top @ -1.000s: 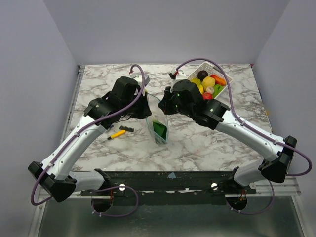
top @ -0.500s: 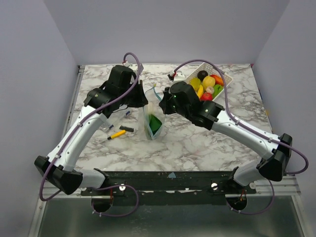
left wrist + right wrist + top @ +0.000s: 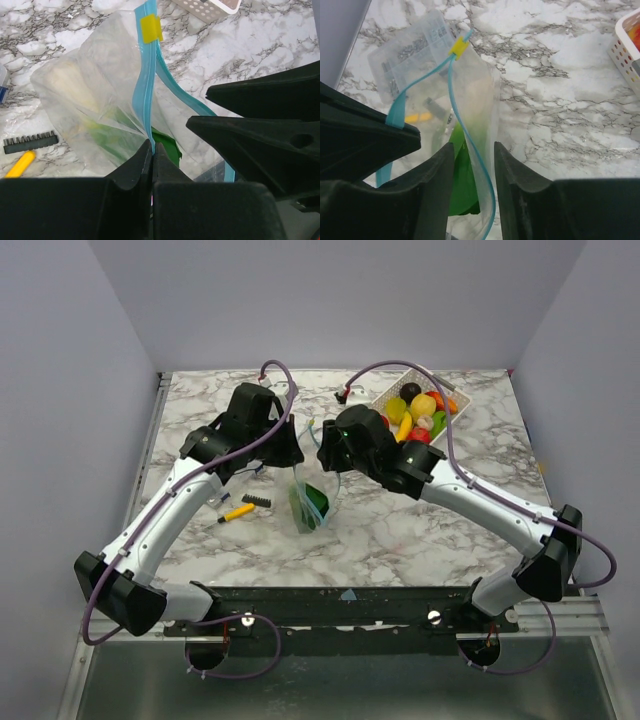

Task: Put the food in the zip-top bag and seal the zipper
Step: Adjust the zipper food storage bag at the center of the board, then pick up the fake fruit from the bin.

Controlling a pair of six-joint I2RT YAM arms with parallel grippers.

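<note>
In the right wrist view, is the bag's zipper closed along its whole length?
No: the two blue strips of the zipper join only at the yellow slider and spread apart below it, so the zip-top bag is open.

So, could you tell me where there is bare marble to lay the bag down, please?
Bare marble: the near strip in front of the zip-top bag, and the far-left corner. Crowded: around the white basket and the yellow tool.

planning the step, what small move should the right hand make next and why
Probably open the right hand further and back it off the zipper strip lying between its fingers: the left hand pinches the other lip, so the right hand could then go for the food.
</note>
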